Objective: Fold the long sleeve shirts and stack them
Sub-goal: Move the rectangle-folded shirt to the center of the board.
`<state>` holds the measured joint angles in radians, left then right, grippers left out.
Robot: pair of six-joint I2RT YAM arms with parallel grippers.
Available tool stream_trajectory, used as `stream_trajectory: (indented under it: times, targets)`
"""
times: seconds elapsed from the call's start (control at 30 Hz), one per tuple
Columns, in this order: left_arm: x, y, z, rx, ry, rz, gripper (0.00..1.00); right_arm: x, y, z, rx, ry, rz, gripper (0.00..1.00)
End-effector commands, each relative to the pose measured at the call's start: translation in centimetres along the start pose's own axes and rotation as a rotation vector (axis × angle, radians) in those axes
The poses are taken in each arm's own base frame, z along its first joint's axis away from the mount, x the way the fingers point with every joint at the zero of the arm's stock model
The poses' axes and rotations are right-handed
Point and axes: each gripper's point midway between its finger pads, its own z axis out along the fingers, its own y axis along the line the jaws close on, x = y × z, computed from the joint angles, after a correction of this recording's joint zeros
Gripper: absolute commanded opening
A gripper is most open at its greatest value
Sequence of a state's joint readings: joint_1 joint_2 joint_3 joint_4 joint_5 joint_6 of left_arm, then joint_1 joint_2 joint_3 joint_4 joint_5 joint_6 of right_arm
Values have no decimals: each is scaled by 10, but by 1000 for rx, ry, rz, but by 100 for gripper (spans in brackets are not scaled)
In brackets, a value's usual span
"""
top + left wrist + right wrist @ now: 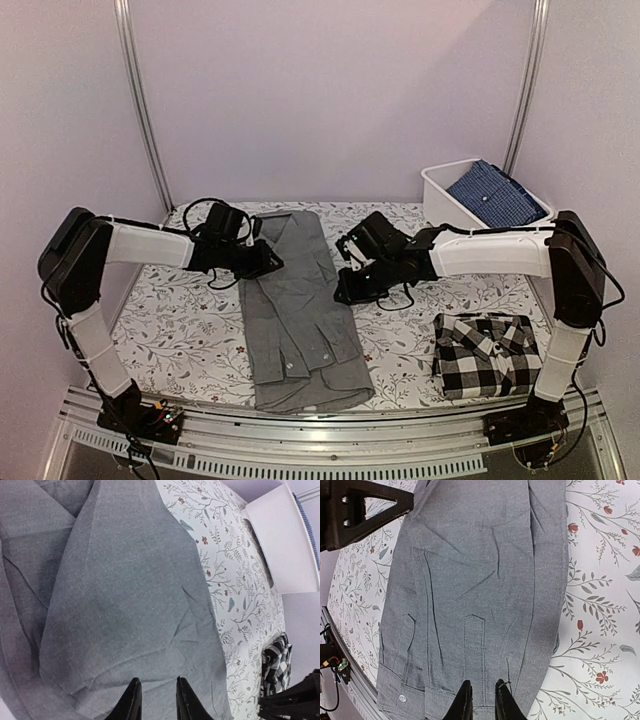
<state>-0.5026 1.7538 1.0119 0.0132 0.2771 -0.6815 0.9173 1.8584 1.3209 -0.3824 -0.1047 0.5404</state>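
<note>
The plain grey shirt lies in the middle of the table as a long narrow strip with sleeves folded in, cuffs at the near end. It fills the left wrist view and the right wrist view. My left gripper hovers at its left edge, jaws a little apart and empty. My right gripper hovers at its right edge, jaws a little apart with nothing between them. The black-and-white checked shirt lies folded at the near right, also seen in the left wrist view.
A white bin holding a blue patterned cloth stands at the back right; it also shows in the left wrist view. The floral tablecloth covers the table. The metal front rail runs along the near edge.
</note>
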Motion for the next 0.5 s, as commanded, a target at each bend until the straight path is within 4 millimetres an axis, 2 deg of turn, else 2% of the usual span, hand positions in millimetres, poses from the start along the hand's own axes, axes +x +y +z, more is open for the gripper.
stream_trajectory:
  times: [0.0, 0.3, 0.47]
  targets:
    - [-17, 22, 26, 6, -7, -23, 23, -19, 0, -9, -10, -64, -4, 16]
    - [-30, 100, 75, -96, 112, -80, 21, -11, -10, -16, -3, -83, 17, 17]
    - [-58, 127, 99, -117, 123, -97, 22, -19, -10, -19, -10, -115, 33, 20]
